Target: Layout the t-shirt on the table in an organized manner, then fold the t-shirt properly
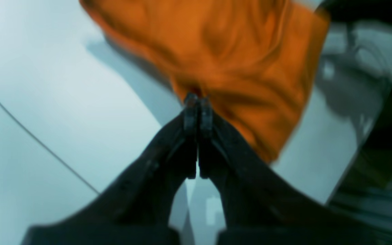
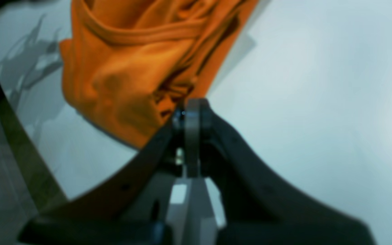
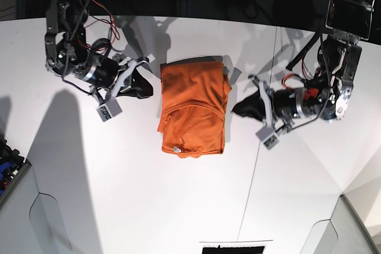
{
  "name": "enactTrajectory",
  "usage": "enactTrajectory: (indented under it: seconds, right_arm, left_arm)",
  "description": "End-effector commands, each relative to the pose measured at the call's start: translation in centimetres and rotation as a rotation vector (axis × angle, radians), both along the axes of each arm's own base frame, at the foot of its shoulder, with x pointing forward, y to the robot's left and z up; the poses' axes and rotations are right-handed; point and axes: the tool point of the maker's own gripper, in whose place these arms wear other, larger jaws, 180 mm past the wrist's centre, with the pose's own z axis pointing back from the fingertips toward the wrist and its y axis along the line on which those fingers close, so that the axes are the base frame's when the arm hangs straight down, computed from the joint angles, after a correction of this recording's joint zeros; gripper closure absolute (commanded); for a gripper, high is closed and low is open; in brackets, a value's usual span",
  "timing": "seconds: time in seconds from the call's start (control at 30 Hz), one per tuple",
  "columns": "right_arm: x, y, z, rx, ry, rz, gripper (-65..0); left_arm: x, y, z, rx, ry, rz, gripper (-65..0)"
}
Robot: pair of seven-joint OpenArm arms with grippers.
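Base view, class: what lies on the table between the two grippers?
In the base view, only the t-shirt lies on the table between the left gripper and the right gripper.

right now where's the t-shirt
In the base view the t-shirt lies partly folded mid-table, between the two arms, left of the dark seam, its white tag at the near edge.

Left wrist view: your left hand (image 1: 198, 99) has its jaws pressed together, tips right at the near edge of the orange t-shirt (image 1: 230, 58). Can't tell if any cloth is pinched, the picture is blurred. The shirt is partly folded and slightly wrinkled, filling top centre. White table (image 1: 46, 88) sits under it, with a thin dark seam (image 1: 32, 132) running diagonally at left.
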Motion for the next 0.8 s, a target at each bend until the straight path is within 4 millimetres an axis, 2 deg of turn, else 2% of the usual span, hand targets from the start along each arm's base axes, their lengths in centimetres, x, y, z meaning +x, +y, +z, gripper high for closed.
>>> enactTrajectory:
  seconds: [0.0,0.1,0.3,0.53,0.77]
  right_arm:
    - [0.4,-0.4,1.2,0.002,-0.042,0.010,0.0]
    - [-0.9,-1.5,1.1,-0.045,-0.039,0.028,0.0]
    - [-5.4,-3.3,-0.2,-0.121,0.020,0.072,0.0]
    - [-11.6,-4.3,-1.0,-0.165,0.105,0.137,0.0]
    - [-18.6,-4.8,-2.8,-0.167,0.265,0.173,0.0]
  left_arm:
    - [0.3,0.2,1.4,-0.024,-0.040,-0.001,-0.3]
    - [-2.1,1.4,1.0,-0.027,0.001,0.019,-0.3]
    - [-7.7,4.8,1.1,0.031,0.040,0.058,-0.3]
    - [-16.3,6.7,-0.3,0.108,0.182,0.050,-0.3]
    - [-24.8,8.2,-3.3,0.207,0.364,0.042,-0.3]
